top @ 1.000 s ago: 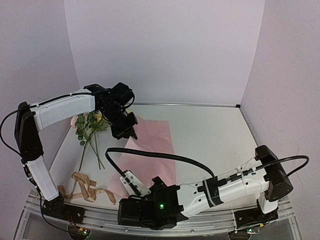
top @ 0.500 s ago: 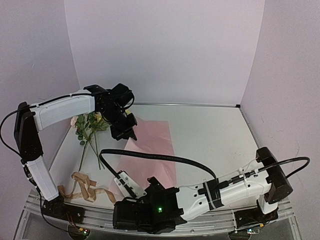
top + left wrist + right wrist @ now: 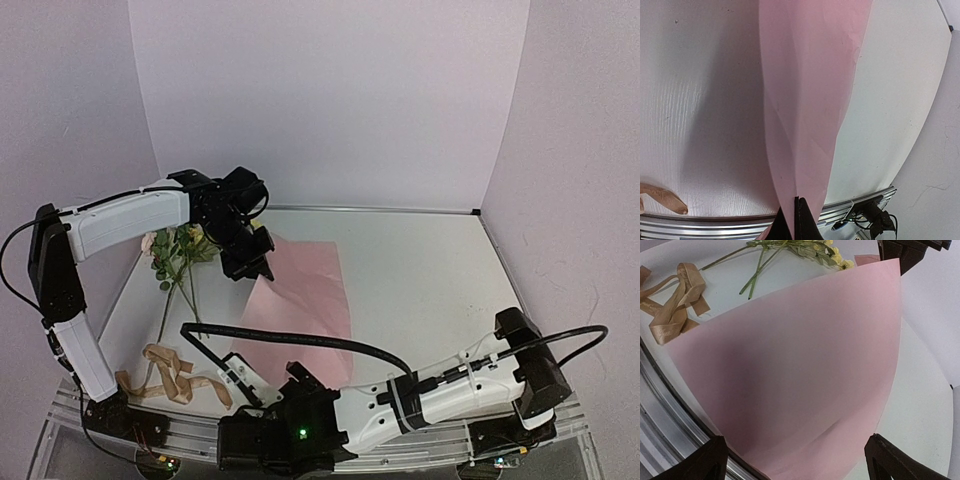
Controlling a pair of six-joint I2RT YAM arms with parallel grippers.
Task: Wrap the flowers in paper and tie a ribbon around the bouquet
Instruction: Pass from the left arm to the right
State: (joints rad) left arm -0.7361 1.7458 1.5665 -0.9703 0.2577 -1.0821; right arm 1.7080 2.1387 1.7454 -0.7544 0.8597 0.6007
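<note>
Left pincer [image 3: 796,221] on paper [image 3: 807,100] corner

A white flat tabletop [image 3: 420,270], faintly grained and flecked with a few small dark specks, sits inside a three-sided booth. A pale lilac matte back panel [image 3: 330,100] rises from its far edge, where a thin grey metal strip [image 3: 380,209] runs along the joint from corner to corner. A matching left side panel [image 3: 60,100] and right side panel [image 3: 580,150] close off the two side edges, the right one showing hairline cracks low down. A ribbed silver aluminium rail [image 3: 190,436] lines the near edge.
</note>
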